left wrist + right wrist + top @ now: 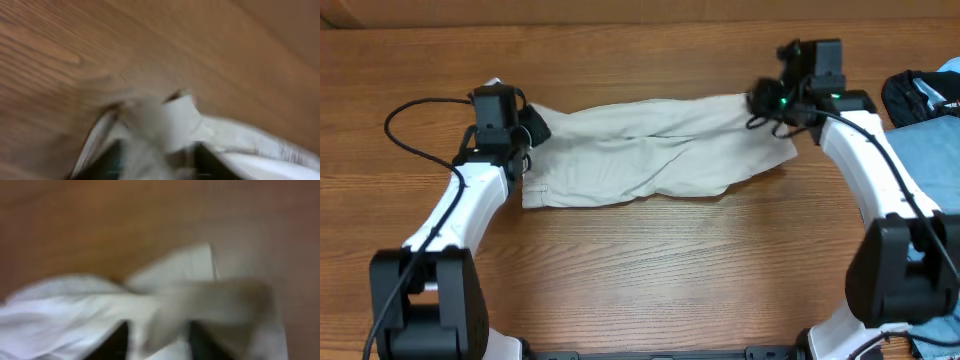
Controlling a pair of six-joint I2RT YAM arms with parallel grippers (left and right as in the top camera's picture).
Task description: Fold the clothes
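Left fingers [107, 161] and right fingers [118, 343] each open over one end of the shorts [650, 150], apparently to spread them flat for folding.

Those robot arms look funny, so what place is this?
Probably a robot lab: a left arm and right arm at a wooden table, beige shorts between them, blue clothes piled nearby.

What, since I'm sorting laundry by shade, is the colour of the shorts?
Pale beige, almost cream, plain; the shorts show best in the overhead view.
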